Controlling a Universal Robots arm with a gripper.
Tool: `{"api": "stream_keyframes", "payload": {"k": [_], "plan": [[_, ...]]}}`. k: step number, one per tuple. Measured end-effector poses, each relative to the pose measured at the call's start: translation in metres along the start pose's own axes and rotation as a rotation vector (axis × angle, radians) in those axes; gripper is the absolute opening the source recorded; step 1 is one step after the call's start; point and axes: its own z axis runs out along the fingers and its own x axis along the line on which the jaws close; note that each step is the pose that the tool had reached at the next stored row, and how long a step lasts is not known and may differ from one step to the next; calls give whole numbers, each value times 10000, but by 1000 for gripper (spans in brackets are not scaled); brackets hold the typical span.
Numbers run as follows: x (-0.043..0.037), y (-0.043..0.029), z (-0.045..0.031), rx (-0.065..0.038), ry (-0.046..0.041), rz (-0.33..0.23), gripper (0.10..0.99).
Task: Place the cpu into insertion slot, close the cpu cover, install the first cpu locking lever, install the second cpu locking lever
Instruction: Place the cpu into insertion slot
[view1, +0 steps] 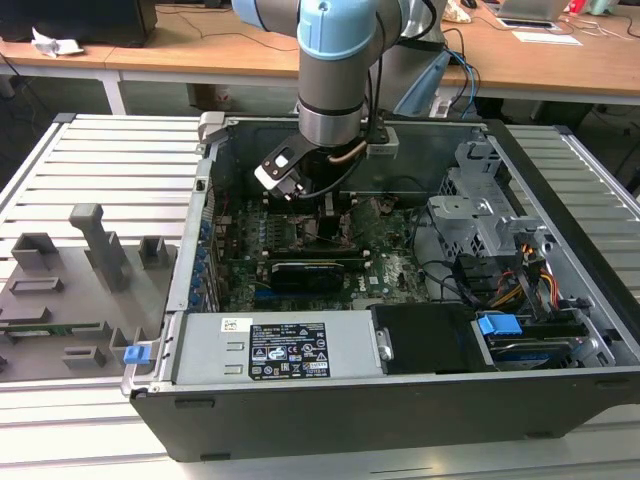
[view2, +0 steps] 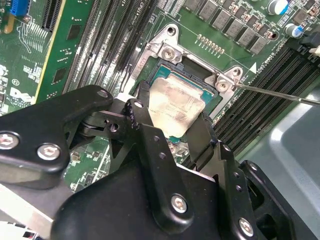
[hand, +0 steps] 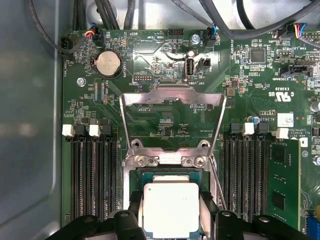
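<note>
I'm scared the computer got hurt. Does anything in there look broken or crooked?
Nothing looks broken or crooked. The cpu sits straight between the jaws at the insertion slot, and the cpu cover is flipped open, off the slot.

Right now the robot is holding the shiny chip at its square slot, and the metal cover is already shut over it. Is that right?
Not quite. The cover is not shut: in the first wrist view it is swung open, back from the slot. The rest is right: the gripper holds the chip at the slot.
</note>
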Motion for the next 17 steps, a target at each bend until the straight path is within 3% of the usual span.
{"api": "stream_keyframes", "payload": {"k": [5, 6, 10, 14, 16, 17], "plan": [[0, 0, 0, -1, 0, 0, 549], [0, 0, 0, -1, 0, 0, 616], [1, 0, -3, 0, -1, 0, 616], [1, 3, -56, -1, -1, 0, 616], [2, 9, -77, 8, -2, 0, 596], [2, 11, -82, 13, -1, 0, 533]]}}
